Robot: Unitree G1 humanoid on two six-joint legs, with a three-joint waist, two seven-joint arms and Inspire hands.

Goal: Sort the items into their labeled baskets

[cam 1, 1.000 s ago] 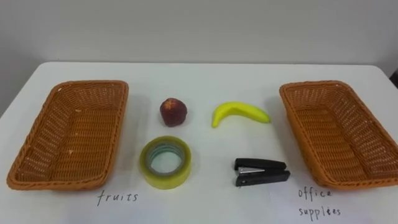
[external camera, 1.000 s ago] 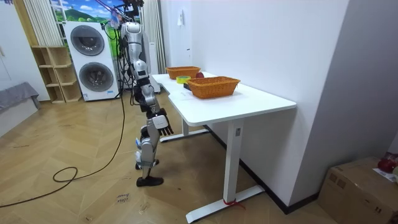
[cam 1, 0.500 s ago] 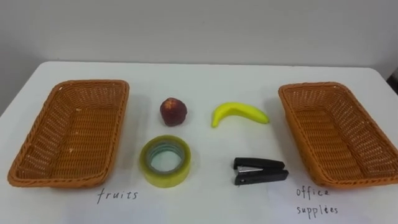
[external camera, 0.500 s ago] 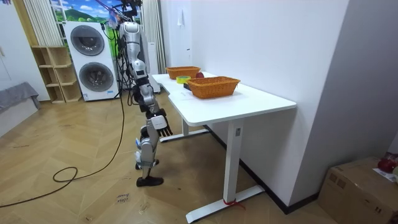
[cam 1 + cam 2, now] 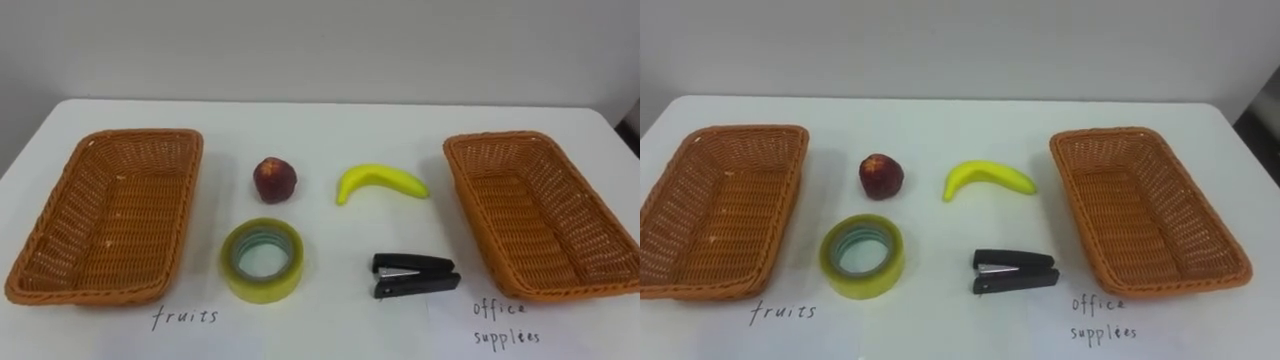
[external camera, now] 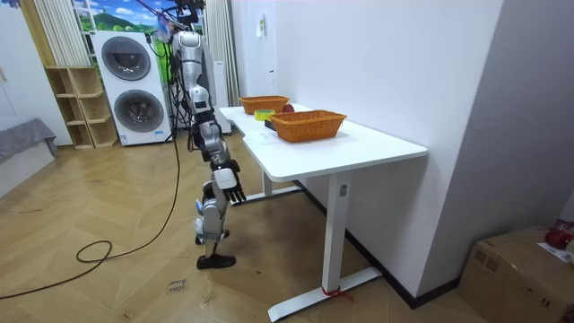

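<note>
A white bench (image 5: 330, 120) stands against a pale wall in a room with a wood floor. On it lie 2 fruits and 2 office supplies, all outside the baskets. There is 1 dark red round fruit (image 5: 274, 179), dull-skinned with a dimpled top, and to its right 1 smooth yellow curved banana (image 5: 380, 182), apart from it. In front of the red fruit lies 1 roll of clear yellowish tape (image 5: 262, 260), flat on its side with the hole facing up. In front of the banana lies 1 black stapler (image 5: 415, 275) with a metal strip showing.

2 rectangular woven orange-brown wicker baskets flank them. The left basket (image 5: 110, 215) has "fruits" (image 5: 185, 317) handwritten on the bench before it. The right basket (image 5: 540, 215) has "office supplies" (image 5: 505, 322) handwritten in 2 lines.

In the room view the robot stands at the bench's long edge. Its right hand (image 6: 230, 183) hangs below the benchtop, fingers loose and holding nothing. Behind it are 2 stacked washing machines (image 6: 134, 85).
</note>
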